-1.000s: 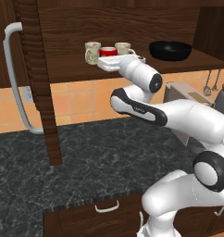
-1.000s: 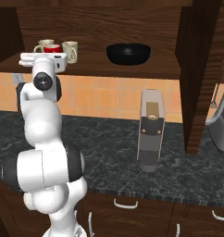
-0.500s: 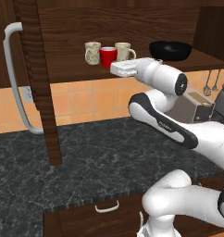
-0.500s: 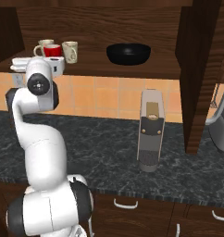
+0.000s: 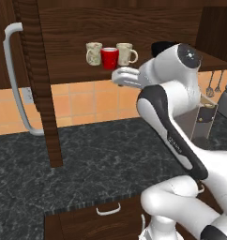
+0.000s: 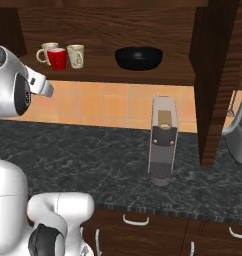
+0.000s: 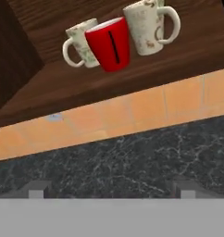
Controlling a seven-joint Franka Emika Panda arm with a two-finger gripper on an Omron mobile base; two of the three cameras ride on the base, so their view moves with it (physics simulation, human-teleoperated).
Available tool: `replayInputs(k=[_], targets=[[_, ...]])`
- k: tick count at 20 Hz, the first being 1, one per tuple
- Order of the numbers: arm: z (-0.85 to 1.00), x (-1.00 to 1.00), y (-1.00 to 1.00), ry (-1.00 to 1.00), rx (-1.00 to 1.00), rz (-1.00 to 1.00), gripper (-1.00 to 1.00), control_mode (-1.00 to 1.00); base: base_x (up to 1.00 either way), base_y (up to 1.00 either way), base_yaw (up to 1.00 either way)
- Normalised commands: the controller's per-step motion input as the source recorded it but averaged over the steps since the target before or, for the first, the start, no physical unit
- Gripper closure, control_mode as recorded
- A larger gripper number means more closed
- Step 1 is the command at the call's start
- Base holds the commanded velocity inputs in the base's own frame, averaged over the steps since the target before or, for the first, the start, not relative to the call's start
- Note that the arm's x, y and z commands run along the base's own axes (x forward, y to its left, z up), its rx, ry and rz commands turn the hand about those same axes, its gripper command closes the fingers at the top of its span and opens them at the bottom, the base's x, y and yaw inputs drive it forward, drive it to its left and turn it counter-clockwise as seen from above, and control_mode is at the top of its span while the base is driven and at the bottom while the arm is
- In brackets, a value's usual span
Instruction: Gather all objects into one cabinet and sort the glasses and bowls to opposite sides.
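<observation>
On the left end of the shelf of the open cabinet (image 5: 68, 33) stands the red cup (image 5: 109, 58), pressed between two cream mugs (image 5: 94, 53) (image 5: 126, 53). The black bowl (image 6: 139, 58) sits apart on the right of the same shelf (image 6: 108, 75); in the left base view the arm hides most of it. My gripper (image 5: 121, 77) hangs open just below and in front of the shelf edge under the cups. The hand view looks up at the red cup (image 7: 109, 44) and both mugs (image 7: 80, 44) (image 7: 148, 25), with the gripper (image 7: 111, 190) wide apart and empty.
The cabinet door (image 5: 38, 75) stands open at the left with its pale bar handle (image 5: 14, 79). A coffee machine (image 6: 163, 140) stands on the dark stone counter (image 6: 93, 155). The other cabinet door stands open at the right. Drawers run below the counter.
The gripper has drawn back and down from the red cup, which stays on the shelf between the mugs. The arm's elbow has swung down.
</observation>
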Motion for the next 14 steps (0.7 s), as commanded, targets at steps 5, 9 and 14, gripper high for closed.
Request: replayInputs(k=[5, 9, 14], targets=[[-0.43, -1.00, -0.54, 0.63, -0.07, -0.05, -1.00, -1.00, 0.00, 0.00, 0.00], [-0.41, -1.00, -0.70, 0.19, -0.15, 0.06, -1.00, -1.00, 0.00, 0.00, 0.00], [-0.35, -1.00, -0.31, 0.01, -0.14, 0.25, -1.00, -1.00, 0.00, 0.00, 0.00]])
